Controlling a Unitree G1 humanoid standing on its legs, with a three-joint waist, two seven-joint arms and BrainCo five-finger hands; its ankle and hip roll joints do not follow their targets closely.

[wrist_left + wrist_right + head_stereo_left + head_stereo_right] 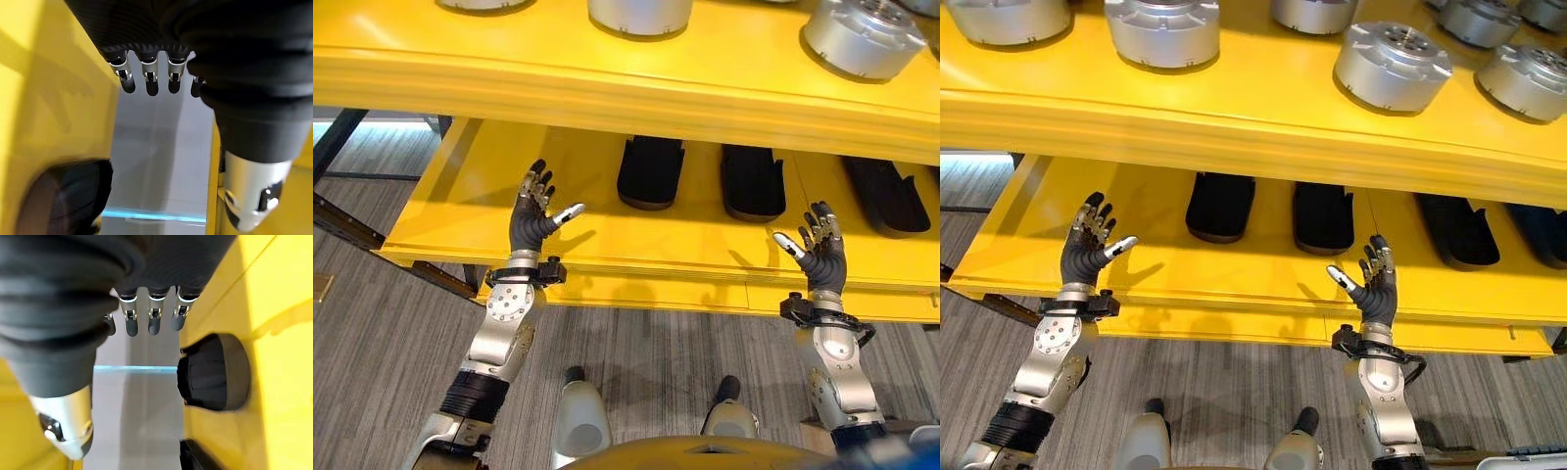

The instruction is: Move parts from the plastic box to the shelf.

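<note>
My left hand [529, 221] is raised over the left front part of the lower yellow shelf [450, 201], open, with straight fingers [147, 81] and nothing in it. My right hand [822, 257] is open and empty too, held at the shelf's front edge further right, its fingers [154, 318] straight. Four black oblong parts [651, 171] [754, 182] [888, 194] lie in a row further back on the lower shelf, beyond both hands. One black part [215, 373] shows past the right hand, another [63, 200] past the left.
The upper yellow shelf [607, 90] overhangs the lower one and carries several round silver parts [1391, 67] [1163, 31]. Bare yellow shelf lies around both hands. Grey striped floor [372, 352] is below, with a dark frame bar [342, 220] at the left.
</note>
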